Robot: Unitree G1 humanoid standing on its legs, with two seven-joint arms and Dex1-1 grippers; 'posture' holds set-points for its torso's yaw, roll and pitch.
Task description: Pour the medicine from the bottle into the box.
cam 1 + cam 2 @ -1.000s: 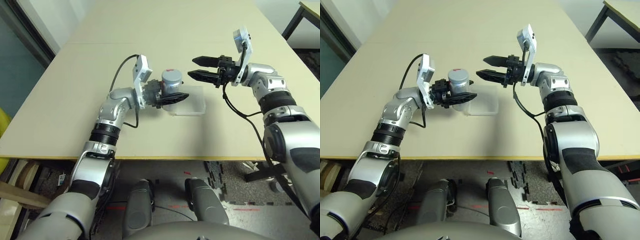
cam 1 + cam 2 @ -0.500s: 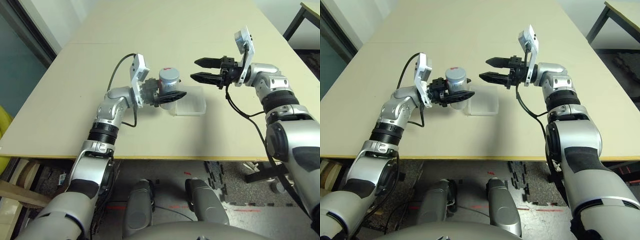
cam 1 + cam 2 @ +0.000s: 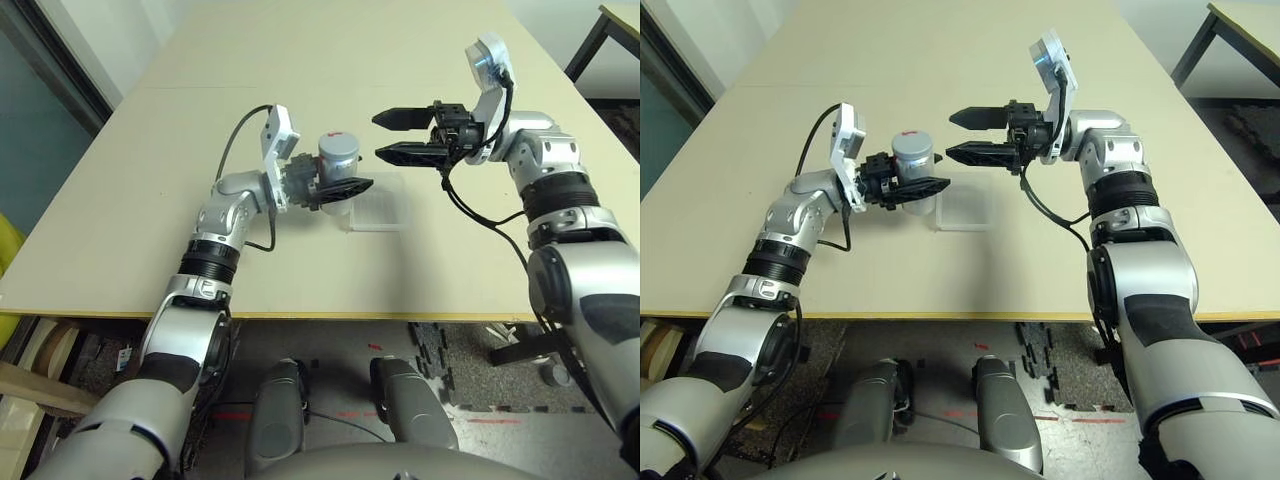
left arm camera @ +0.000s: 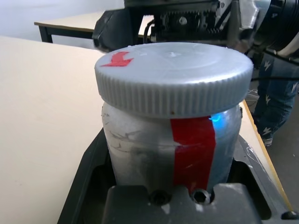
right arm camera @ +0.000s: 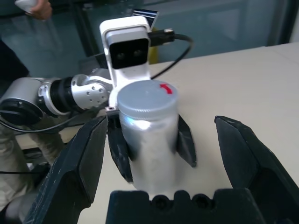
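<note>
The left gripper (image 3: pixel 345 190) holds the bottle (image 3: pixel 337 166) clamped between its two black fingers, raised a little above the table (image 3: pixel 200 130). The bottle stands upright, its long axis vertical, with its ribbed grey cap (image 4: pixel 173 74) still screwed on and facing up. A small red mark sits on top of the cap, and a red stripe (image 4: pixel 194 154) runs down the side of the bottle, seen plainly in the left wrist view. The gripper itself points level across the table toward the robot's right, gripping the bottle around its lower body.

The box (image 3: pixel 378 212), a shallow clear tray, lies flat on the table just beside and partly under the held bottle, on the robot's right of it.

The right gripper (image 3: pixel 393 135) hangs in the air level with the bottle, pointing toward the robot's left, straight at it. Its fingers (image 5: pixel 81 158) stand wide apart and hold nothing; from its wrist camera the capped bottle appears framed between them, though the head views show the fingertips short of the bottle, near but apart from it.

In the right wrist view a person (image 5: pixel 28 28) stands beyond the table.
</note>
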